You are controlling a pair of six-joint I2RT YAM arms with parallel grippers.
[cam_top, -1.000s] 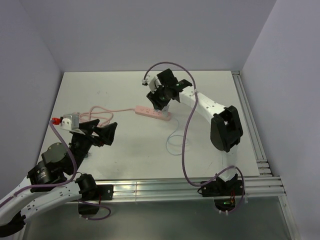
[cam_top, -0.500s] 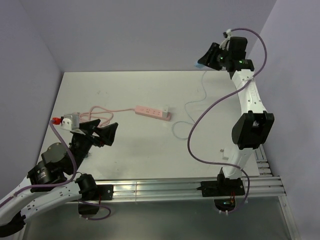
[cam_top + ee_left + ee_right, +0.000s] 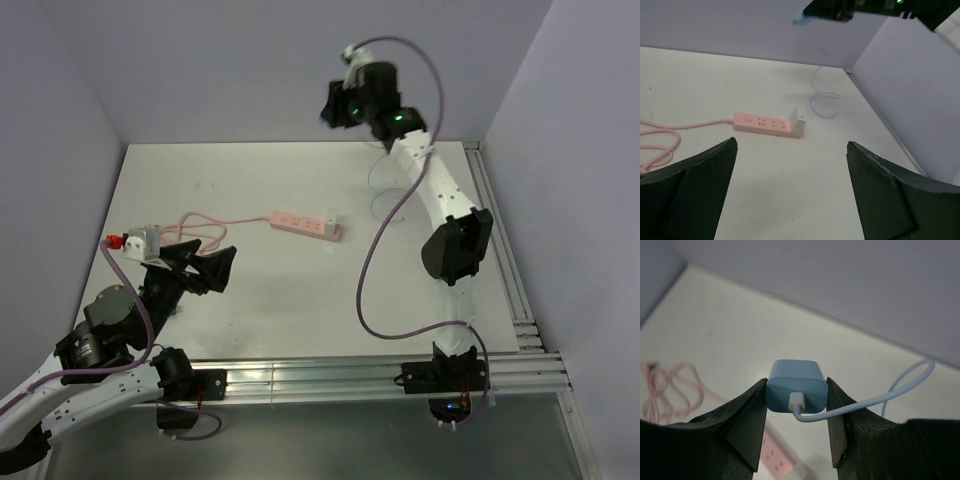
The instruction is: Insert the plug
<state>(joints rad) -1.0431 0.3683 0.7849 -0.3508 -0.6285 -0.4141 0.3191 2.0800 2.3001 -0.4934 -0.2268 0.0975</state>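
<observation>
Top view: right end effector [image 3: 335,110] is high over the bench's [image 3: 250,180] far edge. Pink power strip [image 3: 305,225] lies mid-bench, with open room around it.
Left wrist: left end effector [image 3: 791,145] is spread wide; strip markings are unreadable.
Right wrist: plug [image 3: 796,392] is clamped between the right fingers, airborne.

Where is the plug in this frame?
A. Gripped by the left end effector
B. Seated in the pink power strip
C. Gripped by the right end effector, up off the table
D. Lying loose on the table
C: the right wrist view shows the plug pinched between the fingers of the right end effector. The top view has that arm high above the table, away from the pink power strip.
</observation>
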